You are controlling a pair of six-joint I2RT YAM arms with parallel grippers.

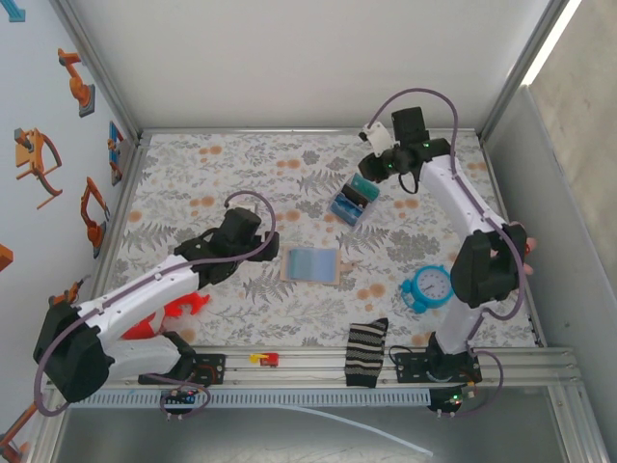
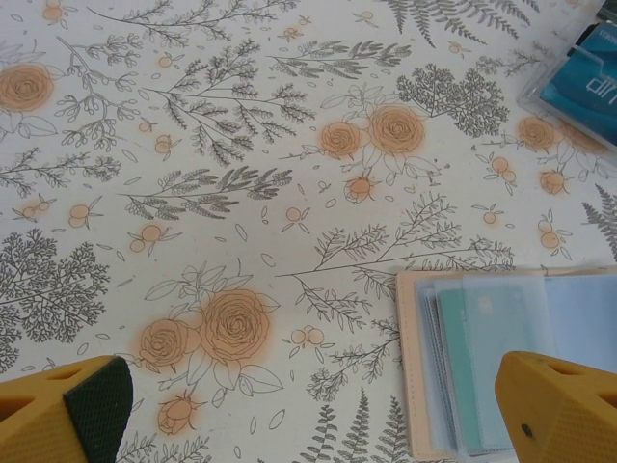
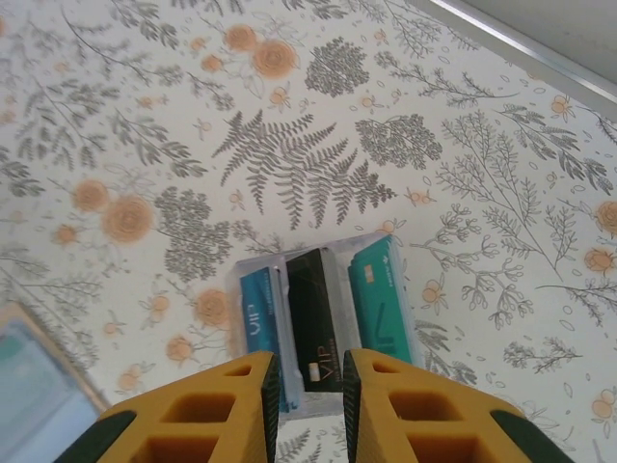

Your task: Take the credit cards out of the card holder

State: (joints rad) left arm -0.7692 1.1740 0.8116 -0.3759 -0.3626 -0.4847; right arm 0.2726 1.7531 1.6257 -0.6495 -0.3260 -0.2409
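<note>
An open card holder (image 1: 311,263), light blue inner side up, is laid flat at the middle of a floral-covered table (image 1: 212,174). The left gripper (image 2: 308,420) is held just left of it, jaws wide apart. Farther right, blue, black and teal credit cards (image 3: 323,318) are laid together under the right gripper (image 3: 311,386), whose jaws are narrowly parted.

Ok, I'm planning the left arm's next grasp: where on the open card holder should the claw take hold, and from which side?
The card holder lies open and flat on the table, so only a rim offers a pinch. Probably take its tan left edge, from above: it sits nearest the open left claw.
</note>
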